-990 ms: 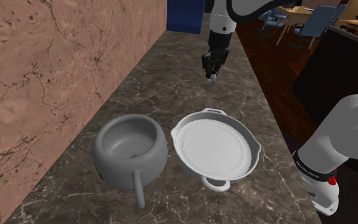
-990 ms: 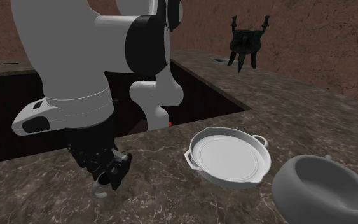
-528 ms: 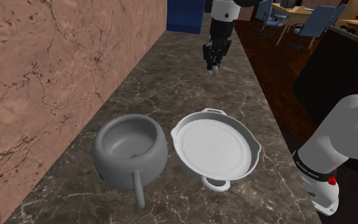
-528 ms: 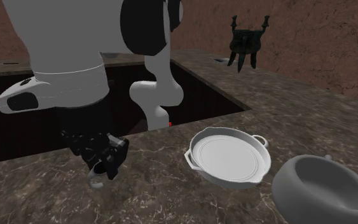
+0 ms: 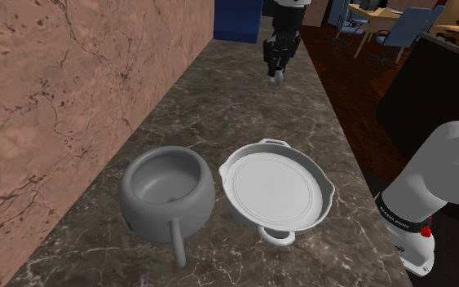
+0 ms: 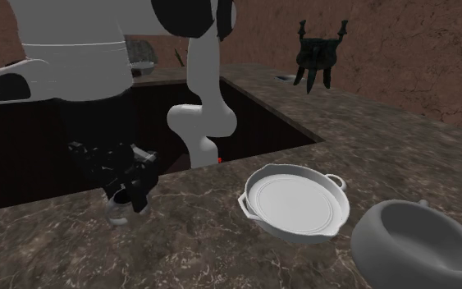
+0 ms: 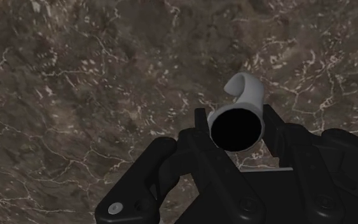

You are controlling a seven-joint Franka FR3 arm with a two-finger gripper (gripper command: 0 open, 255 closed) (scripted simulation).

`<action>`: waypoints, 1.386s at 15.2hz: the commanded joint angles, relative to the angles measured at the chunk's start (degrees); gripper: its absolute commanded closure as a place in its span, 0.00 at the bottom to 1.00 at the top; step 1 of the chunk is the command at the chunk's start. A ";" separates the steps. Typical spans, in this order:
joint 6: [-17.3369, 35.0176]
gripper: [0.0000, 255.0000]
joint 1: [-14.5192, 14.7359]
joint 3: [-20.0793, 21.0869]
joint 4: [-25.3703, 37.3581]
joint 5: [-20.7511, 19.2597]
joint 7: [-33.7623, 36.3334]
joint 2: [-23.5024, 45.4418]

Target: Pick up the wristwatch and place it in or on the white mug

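My black gripper (image 5: 277, 73) hangs over the far end of the marble counter (image 5: 219, 114), shut on the wristwatch (image 5: 277, 80), a small pale grey thing. In the wrist view the wristwatch (image 7: 247, 89) shows a round black face and a curved grey strap, clasped between the two fingers (image 7: 200, 130) of the gripper (image 7: 236, 130). In the second exterior view the gripper (image 6: 129, 201) sits at the left near the counter's edge, with the wristwatch (image 6: 118, 215) poking out below it, just above the marble.
A grey pot with a straight handle (image 5: 166, 189) and a white two-handled pan (image 5: 276, 189) stand side by side close to the stand. A dark legged vessel (image 6: 317, 56) stands at the counter's far end in the second exterior view. A brown stone wall (image 5: 72, 81) runs along the counter.
The gripper has carried the wristwatch farther from the stand, up the shoulder view and leftward in the second exterior view. Pot and pan have not moved.
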 commanded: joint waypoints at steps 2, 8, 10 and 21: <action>-2.38 1.00 -0.06 -0.08 2.53 -0.05 -0.07 0.17; -7.02 1.00 -0.10 -0.12 7.77 -0.13 -0.04 0.78; -8.58 1.00 -0.12 -0.13 9.64 -0.16 -0.02 1.09; -11.87 1.00 3.55 6.20 13.81 1.37 9.88 1.81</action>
